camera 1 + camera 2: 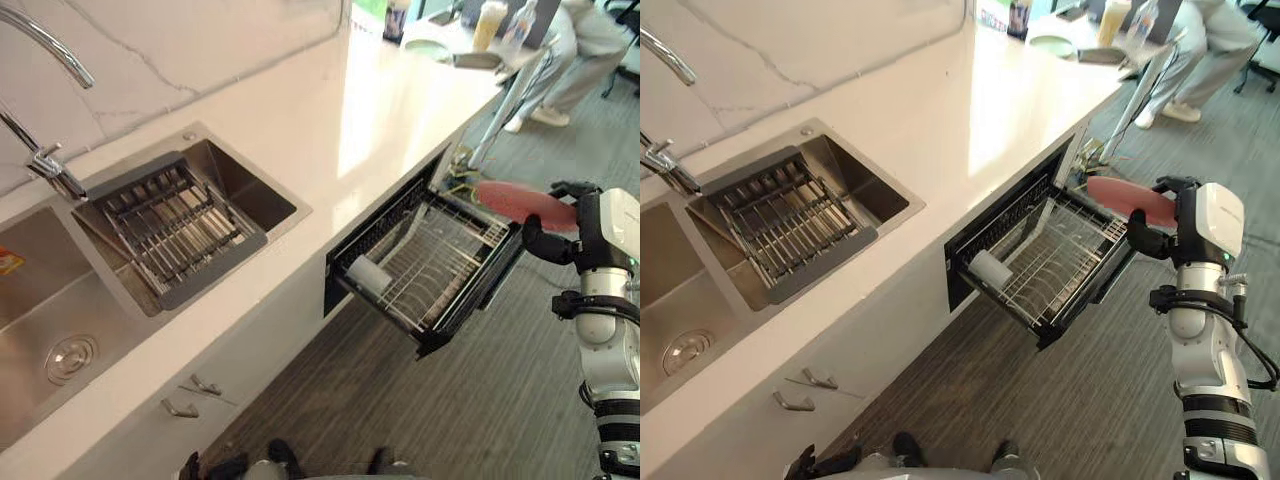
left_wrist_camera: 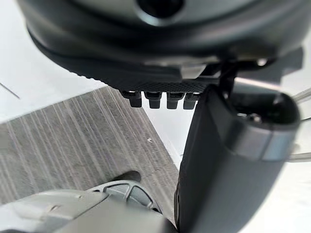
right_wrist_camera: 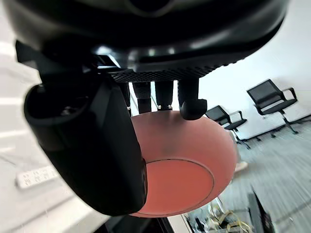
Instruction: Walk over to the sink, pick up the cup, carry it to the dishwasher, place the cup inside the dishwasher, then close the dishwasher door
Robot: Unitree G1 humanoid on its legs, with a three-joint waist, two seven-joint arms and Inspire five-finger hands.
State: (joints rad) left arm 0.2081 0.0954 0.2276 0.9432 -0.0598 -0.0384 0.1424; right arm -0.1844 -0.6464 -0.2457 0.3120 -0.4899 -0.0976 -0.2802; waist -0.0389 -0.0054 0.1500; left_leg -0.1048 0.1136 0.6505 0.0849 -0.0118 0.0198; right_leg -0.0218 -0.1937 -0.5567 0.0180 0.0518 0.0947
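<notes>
My left hand [image 2: 146,77] low over floor, fingers slack, nothing in it. Sink [image 1: 250,190] at my left, drying rack [image 1: 170,225] set in it. Dishwasher [image 1: 440,335] drawer pulled out, white cylinder [image 1: 990,270] lying in its basket. My right hand [image 1: 1150,240] clasps pink plate [image 1: 1130,200], held above drawer's outer edge. Person [image 1: 1200,50] beyond counter end.
</notes>
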